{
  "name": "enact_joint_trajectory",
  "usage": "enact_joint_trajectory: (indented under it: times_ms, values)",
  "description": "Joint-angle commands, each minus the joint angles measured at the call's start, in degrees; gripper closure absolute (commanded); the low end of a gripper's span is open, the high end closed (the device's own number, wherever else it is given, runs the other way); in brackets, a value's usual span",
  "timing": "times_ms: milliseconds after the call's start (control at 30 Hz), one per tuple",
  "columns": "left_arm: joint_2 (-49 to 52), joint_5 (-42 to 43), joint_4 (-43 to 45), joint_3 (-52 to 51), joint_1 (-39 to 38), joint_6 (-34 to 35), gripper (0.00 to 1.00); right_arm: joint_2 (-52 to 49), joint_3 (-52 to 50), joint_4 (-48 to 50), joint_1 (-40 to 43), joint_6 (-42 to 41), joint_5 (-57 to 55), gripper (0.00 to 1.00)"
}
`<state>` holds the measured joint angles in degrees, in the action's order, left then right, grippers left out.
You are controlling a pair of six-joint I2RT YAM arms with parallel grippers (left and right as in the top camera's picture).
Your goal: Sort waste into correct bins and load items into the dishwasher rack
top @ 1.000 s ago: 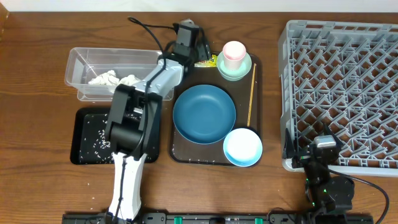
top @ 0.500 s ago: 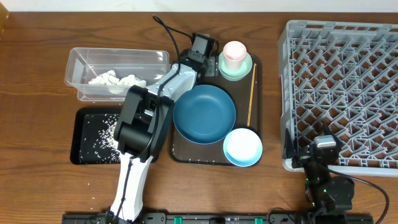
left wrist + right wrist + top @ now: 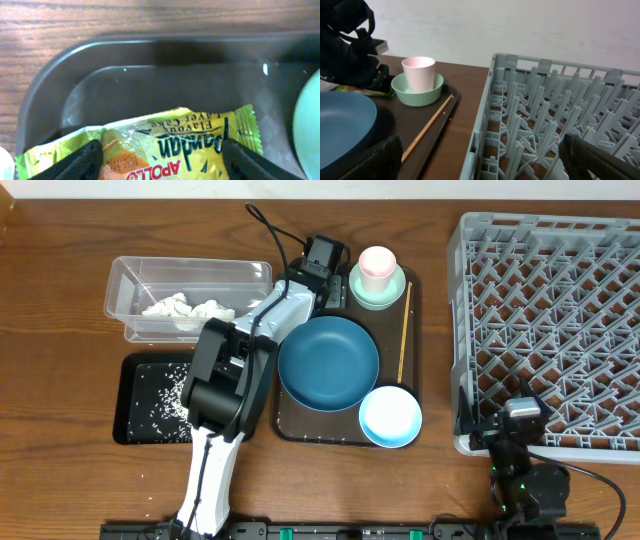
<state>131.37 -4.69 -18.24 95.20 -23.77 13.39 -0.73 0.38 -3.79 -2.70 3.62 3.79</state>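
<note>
Left gripper (image 3: 162,157) jaws stood apart, one finger (image 3: 82,160) to each side of the green-and-yellow wrapper (image 3: 175,142); contact with the wrapper could not be told; the wrapper lay flat in the far left corner of the brown serving tray (image 3: 47,90).

Right gripper (image 3: 480,155) jaws were wide apart with nothing between them; it sat well off the tray's near right corner.

On the tray:
- mint green dish (image 3: 388,296) at the far right, with the pink cup (image 3: 376,265) upright in it
- dark blue bowl (image 3: 328,363) at the centre
- light blue bowl (image 3: 390,416) at the near right
- wooden stick (image 3: 404,330) along the right edge

Left of the tray:
- clear tub (image 3: 122,280) by the far end, holding tissue wads (image 3: 185,308)
- black tray (image 3: 135,430) by the near end, holding rice grains (image 3: 170,395)

Right of the tray and apart from it was the grey rack (image 3: 550,320).
</note>
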Motion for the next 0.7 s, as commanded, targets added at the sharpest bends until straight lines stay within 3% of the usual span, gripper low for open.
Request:
enact_joint_trajectory:
  times_ms: [0,100,267,667]
  values:
    - [0.85,4.52,-2.08,-0.57,0.17,-0.70,0.37,0.22,-0.07,-0.24,0.81,0.74,-0.35,0.01]
    - [0.85,4.57,-2.08,-0.57,0.17,-0.68,0.66,0.22,-0.07,-0.24,0.81,0.74,-0.35,0.01]
    - [0.74,4.55,-2.08,-0.57,0.17,-0.68,0.94,0.22,-0.07,-0.24,0.81,0.74,-0.35,0.01]
    - [-9.51,4.04,-2.10,-0.24,0.33,-0.63,0.94,0.22,-0.07,-0.24,0.81,0.74,-0.35,0.01]
